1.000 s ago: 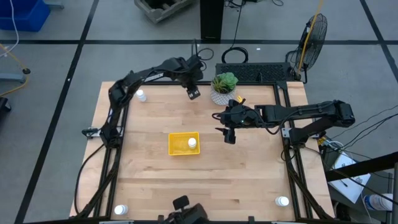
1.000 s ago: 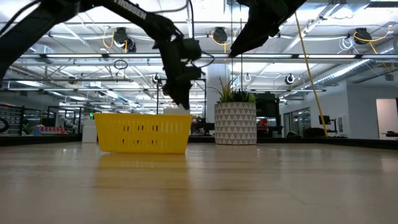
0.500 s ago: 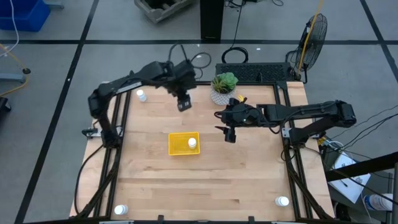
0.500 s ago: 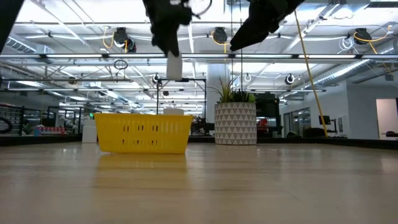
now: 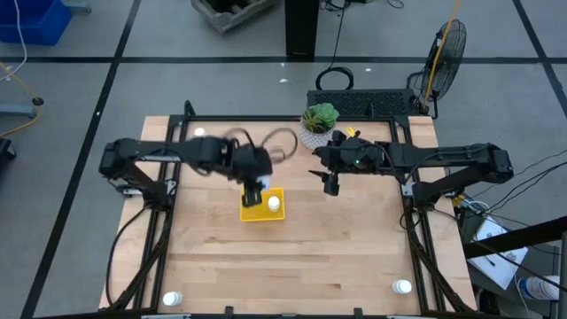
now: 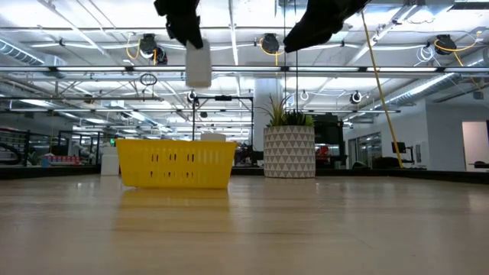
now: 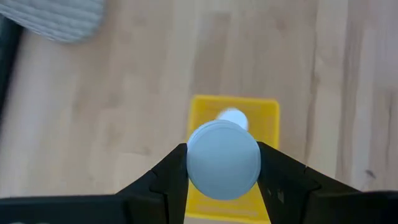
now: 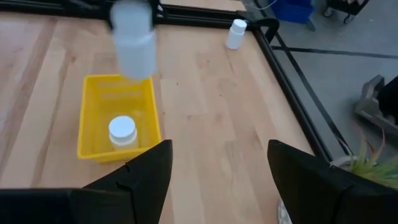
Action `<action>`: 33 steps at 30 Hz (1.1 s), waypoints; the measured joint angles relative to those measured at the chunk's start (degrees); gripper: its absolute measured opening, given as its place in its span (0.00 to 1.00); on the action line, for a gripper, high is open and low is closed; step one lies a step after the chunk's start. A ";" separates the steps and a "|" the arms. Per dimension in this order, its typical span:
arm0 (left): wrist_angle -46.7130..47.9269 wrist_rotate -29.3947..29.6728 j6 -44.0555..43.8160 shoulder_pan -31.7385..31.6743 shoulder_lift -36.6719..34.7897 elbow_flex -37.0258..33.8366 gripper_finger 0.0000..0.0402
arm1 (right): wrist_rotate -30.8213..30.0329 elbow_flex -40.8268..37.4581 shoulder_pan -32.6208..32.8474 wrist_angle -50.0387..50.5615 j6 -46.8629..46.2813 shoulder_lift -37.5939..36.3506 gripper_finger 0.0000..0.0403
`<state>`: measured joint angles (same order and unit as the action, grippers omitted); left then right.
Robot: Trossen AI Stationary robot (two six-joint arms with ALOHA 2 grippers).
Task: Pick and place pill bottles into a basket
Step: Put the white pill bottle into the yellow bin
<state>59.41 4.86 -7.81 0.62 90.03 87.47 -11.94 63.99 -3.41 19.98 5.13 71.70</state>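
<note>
Pill bottles are my job, and one small white cylindrical plastic bottle (image 7: pixel 223 159) sits clamped in my left claw (image 5: pixel 254 191), fingers narrow around its body, hanging high over the shallow bright-yellow plastic basket (image 5: pixel 251 211) so it can drop inside rather than tip the low wall. A second white-capped bottle (image 8: pixel 122 130) stands upright in the basket already, toward its 3 o'clock side in the overhead view. My right claw (image 5: pixel 331 184) waits empty, fingers apart, off at the basket's 2 o'clock, near the white patterned pot with the green plant (image 5: pixel 318 125). Three more bottles wait: one at the table's 10 o'clock rim (image 8: pixel 236 33), two at the near corners (image 5: pixel 172 299) (image 5: pixel 403 286). Overhead, motion blur smears my left arm and leaves the held bottle a pale patch at the fingers.
</note>
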 joint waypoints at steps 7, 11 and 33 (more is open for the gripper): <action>-9.03 1.96 -1.49 2.84 -0.01 -10.30 0.41 | 0.00 0.00 0.01 -0.06 0.50 -0.02 0.63; -13.09 1.04 -2.78 3.12 -0.08 -14.92 0.41 | 0.00 0.00 0.01 -0.02 0.92 -0.02 0.63; -24.15 1.48 -5.32 7.78 -0.03 -23.18 0.41 | 0.02 -0.04 -0.41 -0.04 1.63 -0.02 0.63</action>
<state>35.27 6.34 -13.13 8.40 90.00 64.29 -11.92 63.94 -3.81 19.94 6.76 71.68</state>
